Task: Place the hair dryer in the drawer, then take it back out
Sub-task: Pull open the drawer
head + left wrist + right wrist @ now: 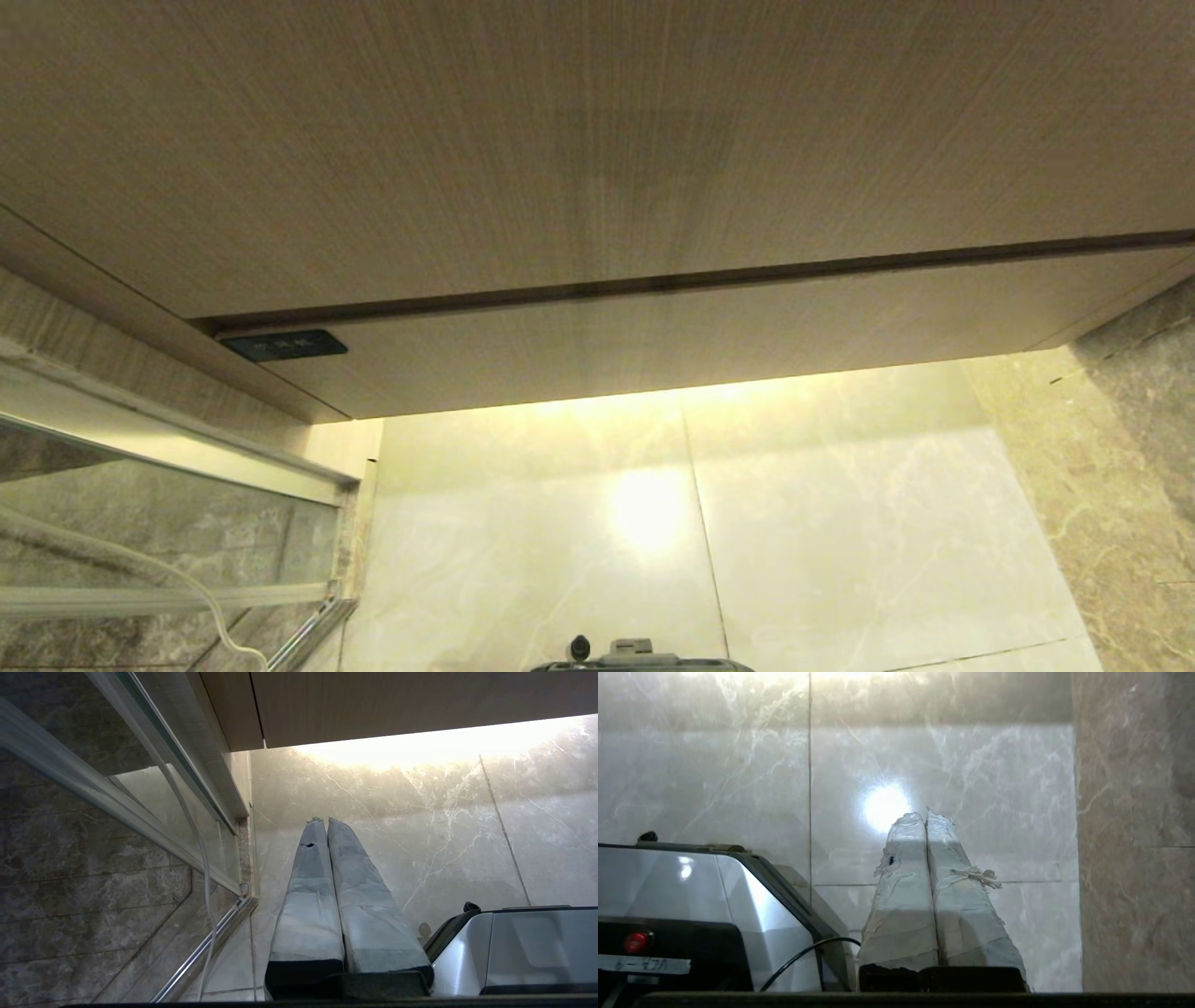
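the drawer (pixel 653 327) is pushed in flush with the vanity, its flat wood-grain front filling the upper part of the head view, with a dark seam running across it and a small dark label (pixel 285 345) near the seam's left end. the hair dryer shows in none of the views, so where it lies cannot be told. below the vanity's lower edge, a strip of light glows on the pale marble floor (pixel 840 523). at the left, a glass shower door (pixel 159 523) stands in its metal frame, a white cord (pixel 187 583) trailing behind it. the left gripper (pixel 322 821) hangs low beside the robot base (pixel 514 947), jaws pressed together and holding nothing. the right gripper (pixel 926 814) points at the floor on the base's other side, jaws likewise pressed together and empty.
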You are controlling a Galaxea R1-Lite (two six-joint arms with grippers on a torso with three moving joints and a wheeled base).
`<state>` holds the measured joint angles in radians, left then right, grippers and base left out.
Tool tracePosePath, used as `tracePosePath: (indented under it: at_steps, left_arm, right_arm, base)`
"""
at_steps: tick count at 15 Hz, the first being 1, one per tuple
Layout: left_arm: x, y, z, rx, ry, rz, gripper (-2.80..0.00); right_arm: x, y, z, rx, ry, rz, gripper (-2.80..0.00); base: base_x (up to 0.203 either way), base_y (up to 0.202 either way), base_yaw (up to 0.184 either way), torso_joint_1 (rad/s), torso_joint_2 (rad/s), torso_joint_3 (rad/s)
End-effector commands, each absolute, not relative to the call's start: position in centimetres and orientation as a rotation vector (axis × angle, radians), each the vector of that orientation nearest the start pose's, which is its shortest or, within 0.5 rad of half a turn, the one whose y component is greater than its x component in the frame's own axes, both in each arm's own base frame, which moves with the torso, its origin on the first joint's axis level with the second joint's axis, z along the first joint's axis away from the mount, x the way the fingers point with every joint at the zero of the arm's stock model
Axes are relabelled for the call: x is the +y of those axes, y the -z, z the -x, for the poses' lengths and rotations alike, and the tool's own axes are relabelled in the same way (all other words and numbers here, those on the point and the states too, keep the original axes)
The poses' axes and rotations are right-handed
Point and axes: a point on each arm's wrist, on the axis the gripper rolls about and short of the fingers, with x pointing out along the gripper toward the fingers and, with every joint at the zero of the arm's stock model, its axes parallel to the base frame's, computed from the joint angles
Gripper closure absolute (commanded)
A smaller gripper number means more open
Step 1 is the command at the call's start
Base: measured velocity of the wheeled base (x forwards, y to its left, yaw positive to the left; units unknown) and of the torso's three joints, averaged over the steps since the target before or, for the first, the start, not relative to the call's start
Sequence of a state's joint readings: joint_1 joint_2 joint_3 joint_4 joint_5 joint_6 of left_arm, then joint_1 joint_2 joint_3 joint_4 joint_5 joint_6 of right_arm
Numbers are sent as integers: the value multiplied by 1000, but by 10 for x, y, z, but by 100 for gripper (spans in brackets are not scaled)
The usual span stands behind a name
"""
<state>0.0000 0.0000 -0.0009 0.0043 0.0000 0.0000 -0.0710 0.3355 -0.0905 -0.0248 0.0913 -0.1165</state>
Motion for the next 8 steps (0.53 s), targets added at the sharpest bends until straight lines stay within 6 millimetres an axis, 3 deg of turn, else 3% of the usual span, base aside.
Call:
tracePosePath:
  at_steps: [1,4,8]
  left_arm:
    - [0,-76,23,2,0,0,0]
    - [0,-75,23,1,0,0,0]
    - [0,-75,23,2,0,0,0]
  right_arm:
    - [1,-86,9,123,-41,107,0]
    - [0,-78,22,-6,-20,78,0]
    - [0,-76,23,-3,-11,23,0]
  base:
    - [0,0,0,0,0,0]
    - [0,0,0,0,0,0]
    - [0,0,0,0,0,0]
